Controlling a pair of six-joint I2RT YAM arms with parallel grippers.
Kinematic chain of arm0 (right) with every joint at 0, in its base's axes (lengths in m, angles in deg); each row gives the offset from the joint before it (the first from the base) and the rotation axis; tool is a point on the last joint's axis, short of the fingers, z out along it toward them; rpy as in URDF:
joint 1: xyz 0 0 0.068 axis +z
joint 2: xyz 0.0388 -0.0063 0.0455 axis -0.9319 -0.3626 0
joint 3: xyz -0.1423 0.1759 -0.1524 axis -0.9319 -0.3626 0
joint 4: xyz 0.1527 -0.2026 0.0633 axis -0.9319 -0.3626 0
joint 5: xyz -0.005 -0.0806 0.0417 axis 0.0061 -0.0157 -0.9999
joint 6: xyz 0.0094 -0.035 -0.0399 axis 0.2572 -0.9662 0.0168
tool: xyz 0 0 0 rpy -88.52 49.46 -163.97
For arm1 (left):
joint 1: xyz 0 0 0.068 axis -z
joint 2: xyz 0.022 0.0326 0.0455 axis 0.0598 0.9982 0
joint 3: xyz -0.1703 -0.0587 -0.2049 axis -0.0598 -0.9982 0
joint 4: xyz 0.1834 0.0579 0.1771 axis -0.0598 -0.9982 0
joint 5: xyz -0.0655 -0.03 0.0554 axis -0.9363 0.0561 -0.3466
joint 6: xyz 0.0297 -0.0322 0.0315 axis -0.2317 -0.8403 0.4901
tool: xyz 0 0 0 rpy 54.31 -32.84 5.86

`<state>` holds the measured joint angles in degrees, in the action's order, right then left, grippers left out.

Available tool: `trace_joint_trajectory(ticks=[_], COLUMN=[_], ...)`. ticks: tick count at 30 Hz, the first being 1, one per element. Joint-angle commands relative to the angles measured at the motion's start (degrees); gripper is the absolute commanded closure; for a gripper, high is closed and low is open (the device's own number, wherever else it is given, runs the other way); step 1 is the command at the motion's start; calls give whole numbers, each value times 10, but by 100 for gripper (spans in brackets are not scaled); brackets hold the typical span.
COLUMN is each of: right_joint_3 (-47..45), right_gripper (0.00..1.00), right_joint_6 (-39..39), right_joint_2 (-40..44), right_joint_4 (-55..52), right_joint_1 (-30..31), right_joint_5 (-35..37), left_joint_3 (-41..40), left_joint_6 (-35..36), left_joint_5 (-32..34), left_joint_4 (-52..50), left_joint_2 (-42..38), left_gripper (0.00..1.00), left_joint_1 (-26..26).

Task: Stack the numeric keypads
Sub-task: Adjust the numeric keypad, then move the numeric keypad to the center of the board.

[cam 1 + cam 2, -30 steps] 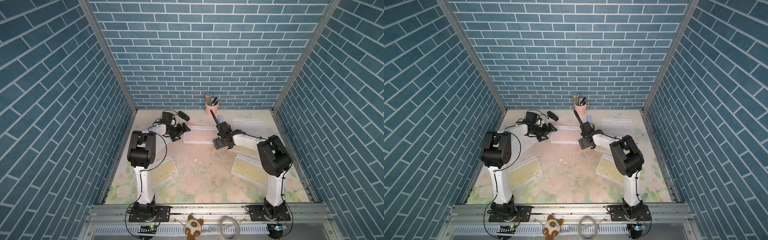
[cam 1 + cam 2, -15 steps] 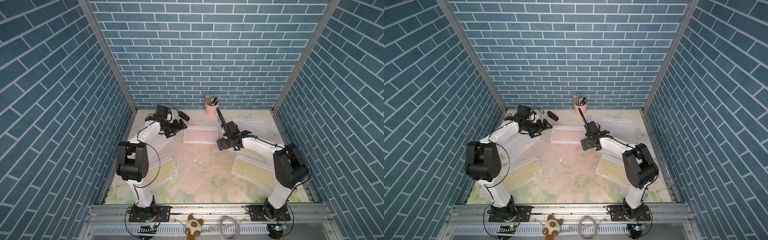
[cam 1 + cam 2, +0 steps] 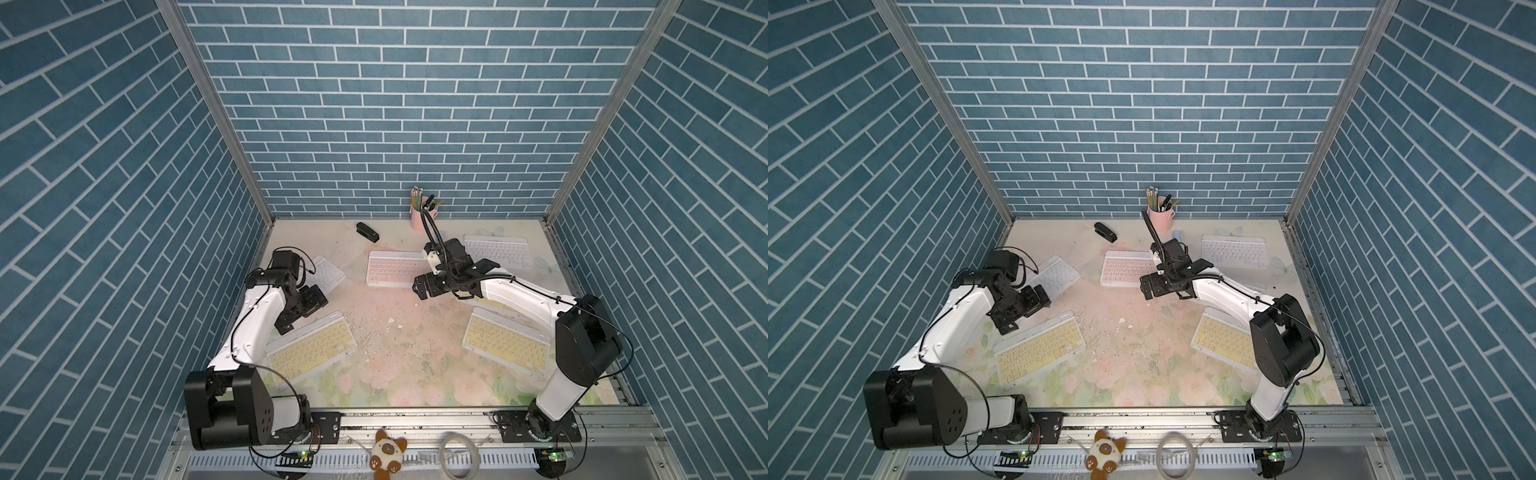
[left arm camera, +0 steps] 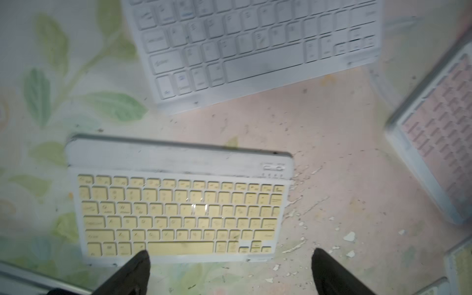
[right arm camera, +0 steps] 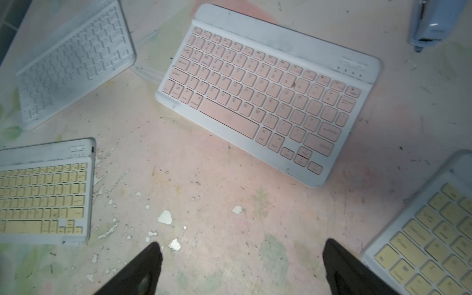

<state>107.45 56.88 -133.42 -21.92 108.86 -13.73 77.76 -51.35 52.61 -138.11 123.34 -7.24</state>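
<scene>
Left fingers [image 4: 132,270] wide apart, nothing between them. We see the left-side yellow keypad [image 4: 178,212] flat on the counter [image 4: 332,143] just ahead of them; one fingertip overlaps its near edge, contact we cannot tell. Beyond that, apart from it, lies the left-side white keypad [image 4: 255,46]; the pink keypad [image 4: 439,132] sits off to one side, blurred. Right fingers [image 5: 143,270] also wide and empty, only bare flaked counter between them. The pink keypad lies ahead of these, well clear of the tips and skewed to them; the right-side yellow keypad [image 5: 429,242] is just beside one fingertip, not touching as far as we can see. A small pale blue item [image 5: 431,23] lies past the pink keypad's far corner. In both top views the far white keypad [image 3: 498,251] lies behind the right fingers, near the back wall. Farther still from both pairs of fingers: a black stapler [image 3: 368,231] and a pink cup of pencils [image 3: 419,216]. Each keypad we can make out lies singly on the counter.
</scene>
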Motion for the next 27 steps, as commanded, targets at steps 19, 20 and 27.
trace_joint_trajectory(ticks=[19, 20, 27], right_joint_3=[-77, -79, -85], right_gripper=[1, 1, 1], right_joint_6=[29, 31, 40], right_joint_2=[83, 85, 87], right_joint_4=[63, 66, 79], right_joint_1=[-69, -71, -73], right_joint_5=[-106, -109, -123], left_joint_3=[-199, -206, -225], left_joint_6=[-7, 0, 23], left_joint_5=[60, 52, 28], left_joint_4=[156, 174, 225], left_joint_2=[-13, -7, 5], left_gripper=[1, 1, 0], left_joint_1=[-168, -174, -175])
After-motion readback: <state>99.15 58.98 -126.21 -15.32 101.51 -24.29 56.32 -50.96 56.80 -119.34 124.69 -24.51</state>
